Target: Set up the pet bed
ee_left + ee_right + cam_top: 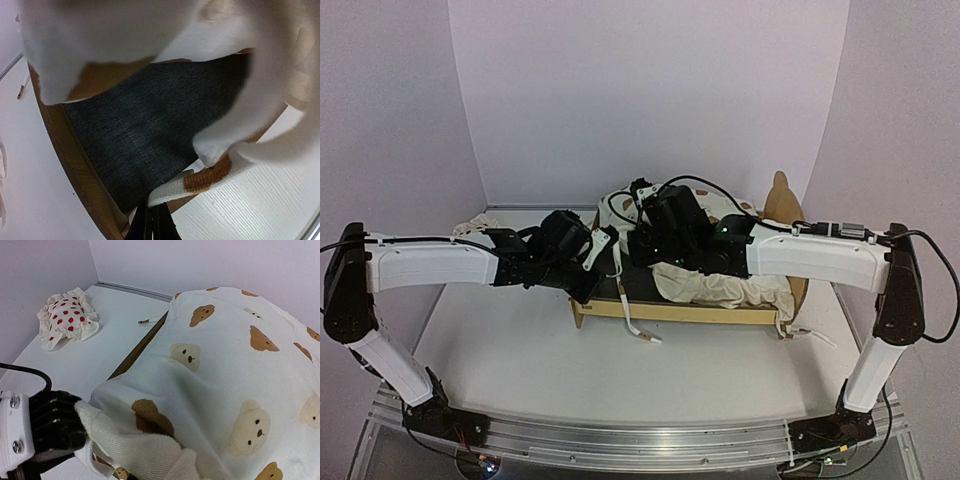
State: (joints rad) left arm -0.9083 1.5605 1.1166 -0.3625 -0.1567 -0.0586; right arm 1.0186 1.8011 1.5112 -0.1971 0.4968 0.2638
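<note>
The pet bed (670, 312) stands mid-table, its bear-ear headboard (782, 200) at the right. Its dark grey felt base (140, 135) lies bare at the left end, inside the plywood rail (75, 170). The cream bear-print cushion (720, 285) is heaped over the right half and rises as a hump (225, 370). My left gripper (152, 225) is shut on one of the cushion's thin ties at the bed's near-left corner. My right gripper (645, 240) hovers over the bed's middle. Its fingers are hidden under bunched cushion cloth (145, 450), which gathers toward them.
A small white pillow with red strawberries (67, 320) lies at the back left of the table (480, 222). Cushion ties trail onto the table in front of the bed (638, 330) and at its right corner (798, 333). White walls close in behind and on both sides.
</note>
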